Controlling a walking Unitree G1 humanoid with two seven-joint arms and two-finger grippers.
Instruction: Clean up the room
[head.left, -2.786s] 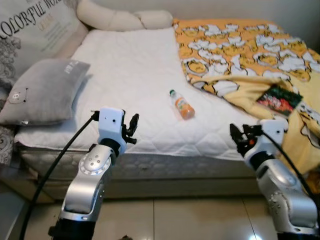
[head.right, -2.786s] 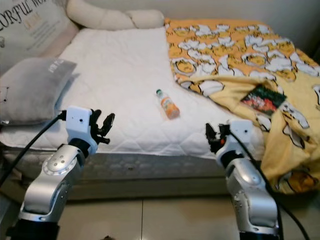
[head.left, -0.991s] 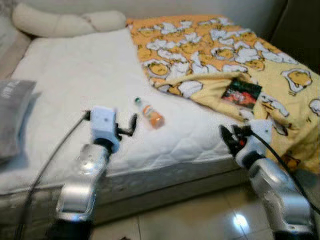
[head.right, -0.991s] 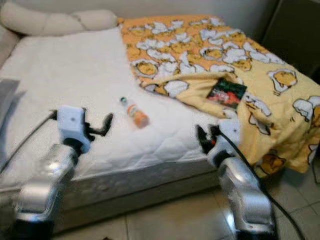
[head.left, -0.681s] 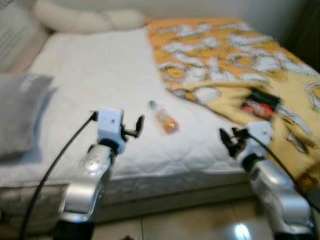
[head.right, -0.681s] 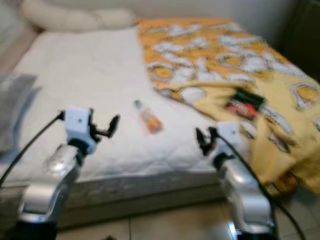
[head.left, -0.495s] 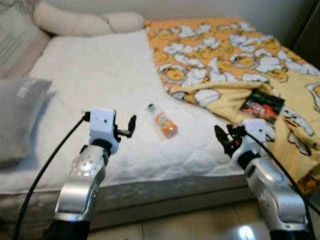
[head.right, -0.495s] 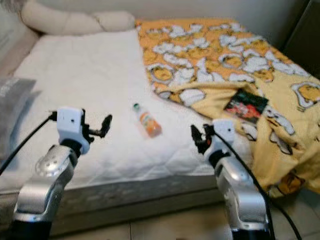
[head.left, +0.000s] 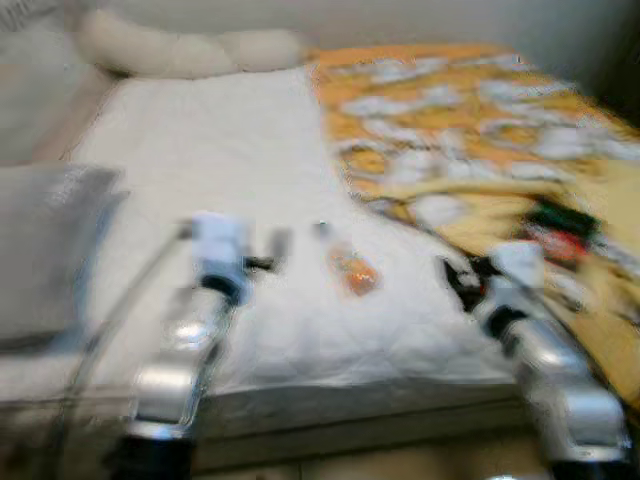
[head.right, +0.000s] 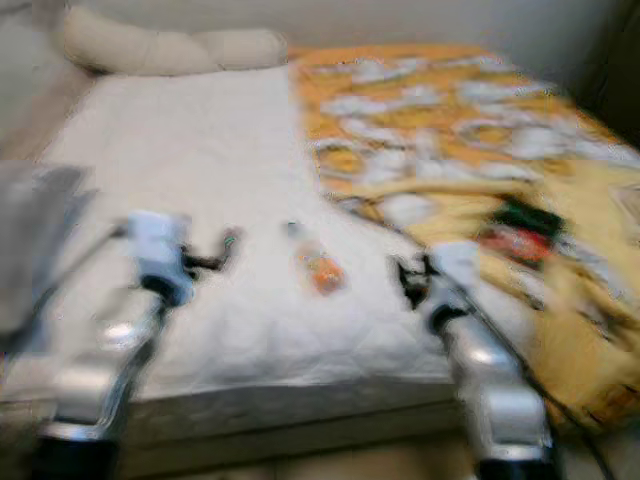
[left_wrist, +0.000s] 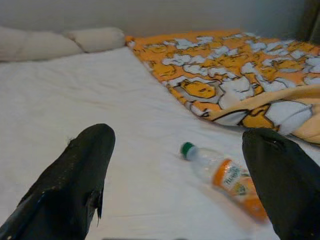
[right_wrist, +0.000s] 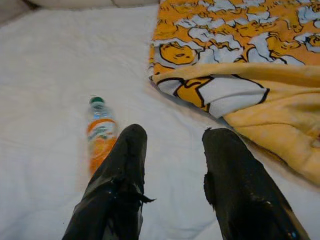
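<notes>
A small plastic bottle (head.left: 350, 268) with orange drink and a green cap lies on its side on the white mattress (head.left: 220, 150), near the front edge. The eye views are blurred. My left gripper (head.left: 272, 248) hovers just left of the bottle, and in its wrist view the left gripper (left_wrist: 178, 132) stands wide open with the bottle (left_wrist: 225, 177) lying ahead, nearer one finger. My right gripper (head.left: 455, 280) is held over the mattress, right of the bottle. It is open too, right gripper (right_wrist: 177, 133), and the bottle (right_wrist: 100, 135) lies beyond one finger.
A yellow and orange patterned blanket (head.left: 480, 110) covers the right half of the bed, with a dark packet (head.left: 560, 220) on it. A grey pillow (head.left: 50, 250) lies at the left and a cream bolster (head.left: 190, 50) at the head. Tiled floor runs below the bed's front edge.
The whole picture has shifted and blurred, so the camera is moving. Both arms keep the same raised pose with fingers apart. The bottle lies where it was.
</notes>
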